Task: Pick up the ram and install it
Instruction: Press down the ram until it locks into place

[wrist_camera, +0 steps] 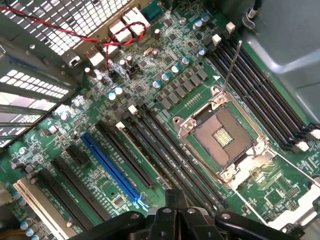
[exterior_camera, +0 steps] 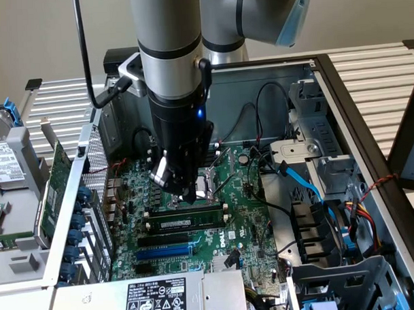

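Clenched and holding nothing, the tool [exterior_camera: 184,190] hangs over an open computer case [exterior_camera: 341,96], its dark fingertips pressed together well above the green motherboard [exterior_camera: 237,229]. In the exterior view the tip shows a little above the ram [exterior_camera: 187,217], a long thin dark-green stick with a white label strip, which lies flat-on in one of the memory slots. The tip is not touching the stick. The ram runs across the board, parallel to another stick-filled or dark slot just above it and to a blue slot [exterior_camera: 164,252] below it.

Just beside the tool, toward the exterior view's right, is the square metal processor socket [exterior_camera: 209,184]. Black and blue cables [exterior_camera: 310,185] loop over the drive bays on the exterior view's right. A power supply with a white label [exterior_camera: 154,298] sits along the near edge of the case. A green expansion card [exterior_camera: 57,180] stands outside the case wall on the exterior view's left, near a hard drive [exterior_camera: 6,162].

From the wrist view, the black tool [wrist_camera: 172,212] looks down on rows of long black slots [wrist_camera: 165,150], a blue slot [wrist_camera: 112,167] and the open socket [wrist_camera: 225,137].
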`<state>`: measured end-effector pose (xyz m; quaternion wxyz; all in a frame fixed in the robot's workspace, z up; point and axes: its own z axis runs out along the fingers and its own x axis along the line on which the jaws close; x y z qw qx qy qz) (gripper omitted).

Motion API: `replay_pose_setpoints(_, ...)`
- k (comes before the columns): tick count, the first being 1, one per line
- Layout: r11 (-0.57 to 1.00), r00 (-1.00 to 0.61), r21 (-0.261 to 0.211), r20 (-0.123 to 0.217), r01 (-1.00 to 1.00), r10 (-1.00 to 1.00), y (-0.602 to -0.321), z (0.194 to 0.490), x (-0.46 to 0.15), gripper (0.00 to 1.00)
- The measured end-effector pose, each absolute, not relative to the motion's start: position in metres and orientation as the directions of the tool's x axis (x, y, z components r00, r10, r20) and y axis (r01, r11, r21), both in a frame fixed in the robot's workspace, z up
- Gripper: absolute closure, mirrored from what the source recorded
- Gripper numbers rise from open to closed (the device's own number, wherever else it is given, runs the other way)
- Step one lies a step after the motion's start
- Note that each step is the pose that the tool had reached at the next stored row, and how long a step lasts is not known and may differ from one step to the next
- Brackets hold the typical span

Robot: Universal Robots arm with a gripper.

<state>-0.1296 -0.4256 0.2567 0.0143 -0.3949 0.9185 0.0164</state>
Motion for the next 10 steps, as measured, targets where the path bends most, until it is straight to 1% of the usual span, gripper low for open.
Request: replay_pose_setpoints(10,0.779,-0.779,0.02,-0.039,-0.626,-0.626,-0.4256,0.2564,-0.1296,0.89)
